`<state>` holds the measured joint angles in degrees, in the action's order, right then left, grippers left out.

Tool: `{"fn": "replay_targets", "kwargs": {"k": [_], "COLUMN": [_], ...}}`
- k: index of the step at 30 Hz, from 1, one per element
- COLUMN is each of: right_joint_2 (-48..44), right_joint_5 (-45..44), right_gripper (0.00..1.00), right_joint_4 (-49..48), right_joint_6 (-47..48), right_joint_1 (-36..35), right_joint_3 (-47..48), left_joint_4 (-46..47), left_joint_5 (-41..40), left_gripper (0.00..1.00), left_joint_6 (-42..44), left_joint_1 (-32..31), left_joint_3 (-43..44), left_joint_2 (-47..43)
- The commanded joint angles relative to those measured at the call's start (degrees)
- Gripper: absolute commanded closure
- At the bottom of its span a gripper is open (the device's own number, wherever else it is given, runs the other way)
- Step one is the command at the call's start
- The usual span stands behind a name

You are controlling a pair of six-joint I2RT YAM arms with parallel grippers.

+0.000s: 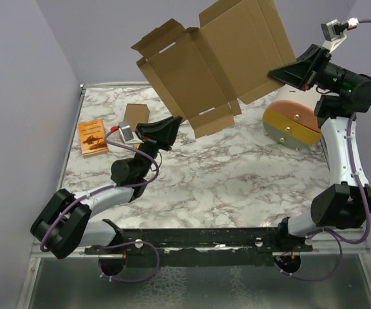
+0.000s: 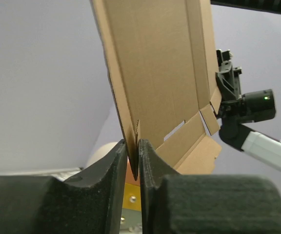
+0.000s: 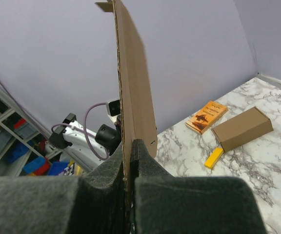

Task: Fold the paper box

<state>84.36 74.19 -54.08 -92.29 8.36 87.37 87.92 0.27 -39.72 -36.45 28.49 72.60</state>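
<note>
- Cardboard aloft: one paper box (image 1: 218,58), a flat brown die-cut sheet with flaps and slots, hangs tilted in the air above the far half of the marble counter (image 1: 237,174), touching nothing below it.
- Two robot arms share the load, one on each side of the sheet.
- Right hand (image 3: 129,148): its fingers are pressed together on the sheet's right edge, pinching the cardboard, which rises edge-on straight up out of the grip.
- Left hand (image 2: 134,153): reaching up from below, its two fingers are drawn close with a lower corner of the sheet caught in the narrow slit between them.
- One small orange booklet (image 1: 92,137) lies flat near the counter's left edge.
- One narrow, closed brown cardboard box (image 3: 241,128) sits just beside the booklet, and one small yellow block (image 3: 213,157) rests against the box's near end.
- One round object (image 1: 293,122), banded orange, yellow and grey, stands at the right of the counter beneath the right arm.
</note>
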Motion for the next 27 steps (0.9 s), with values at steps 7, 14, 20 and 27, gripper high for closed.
{"fn": "replay_targets", "kwargs": {"k": [7,14,20,27], "right_joint_2": [-0.9,-1.5,-3.0,-2.1], "right_joint_5": [-2.1,-4.1,-9.1,-10.2], "right_gripper": [0.99,0.99,0.99,0.99], "right_joint_4": [6.5,21.2,43.4,64.4], "right_joint_6": [10.8,29.3,50.7,75.4], "right_joint_1": [0.3,0.2,-1.3,-6.3], "right_joint_3": [-2.4,-5.3,-2.7,2.6], "left_joint_4": [14.0,-13.1,-48.6,-63.9], "left_joint_5": [-7.2,8.3,16.3,22.7], "left_gripper": [0.36,0.33,0.29,0.30], "left_joint_6": [-0.8,-1.1,7.0,11.6], "left_joint_1": [2.7,9.9,9.9,10.0], "left_joint_3": [-18.1,-20.6,-4.3,8.1], "left_joint_2": [-5.6,-22.2,-24.8,-19.7]}}
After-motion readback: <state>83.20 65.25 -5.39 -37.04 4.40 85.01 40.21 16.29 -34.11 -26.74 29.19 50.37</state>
